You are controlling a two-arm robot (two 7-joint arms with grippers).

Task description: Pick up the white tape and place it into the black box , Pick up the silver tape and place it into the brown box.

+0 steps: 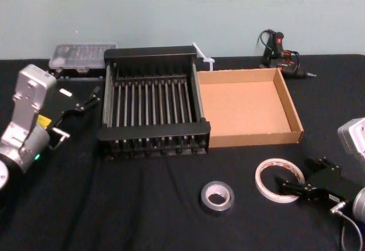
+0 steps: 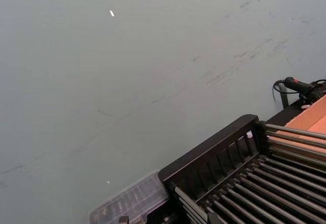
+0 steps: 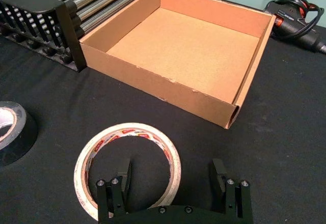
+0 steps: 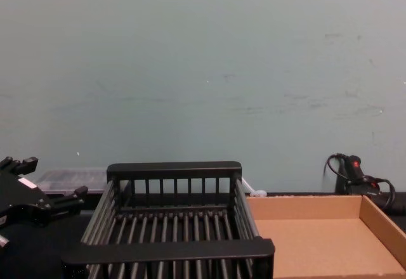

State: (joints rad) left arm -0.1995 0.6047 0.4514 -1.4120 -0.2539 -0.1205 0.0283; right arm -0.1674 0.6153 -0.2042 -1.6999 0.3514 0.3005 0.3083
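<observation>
We see the black slatted crate (image 1: 153, 129) and tan cardboard tray (image 1: 254, 139) bare inside; the white tape roll (image 3: 127, 130) lies flat, our right end effector (image 3: 171, 164) spread astride its rim.

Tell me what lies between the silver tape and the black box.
Nothing: the head view shows bare black table between the silver tape and the black box.

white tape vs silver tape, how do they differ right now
The white tape is a wide, thin ring with a red-printed core; the silver tape is smaller across and dark grey. The right gripper straddles the white tape's wall, open; the silver tape sits untouched. Both lie flat on the black table.
</observation>
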